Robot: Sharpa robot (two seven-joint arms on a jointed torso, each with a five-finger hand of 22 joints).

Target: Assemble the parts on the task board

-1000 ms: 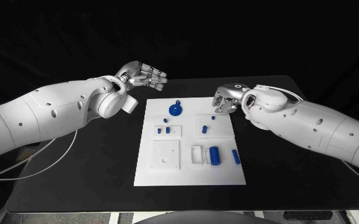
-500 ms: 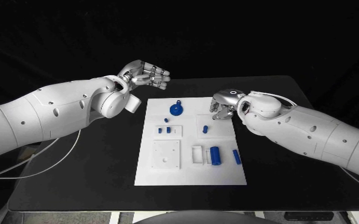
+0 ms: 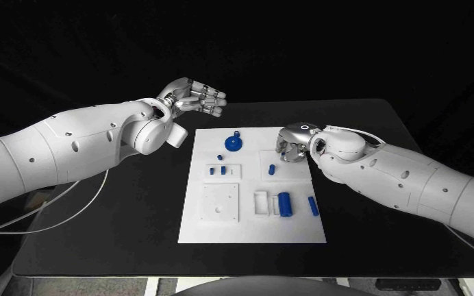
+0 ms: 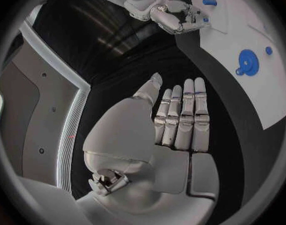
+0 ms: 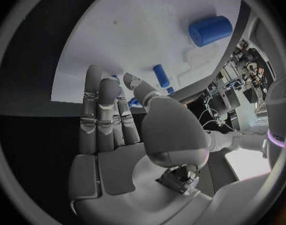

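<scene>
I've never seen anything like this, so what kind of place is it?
Probably a robot test lab: a black table against a dark backdrop, a white task board with small blue parts laid out, and cluttered equipment benches at the right wrist view's rim.

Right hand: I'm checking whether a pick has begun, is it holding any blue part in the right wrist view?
No, the right hand has its fingers bent around a small blue part but not yet closed on it, above the task board.

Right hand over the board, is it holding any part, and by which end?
Nothing is held: the right hand hovers empty over the task board.
</scene>
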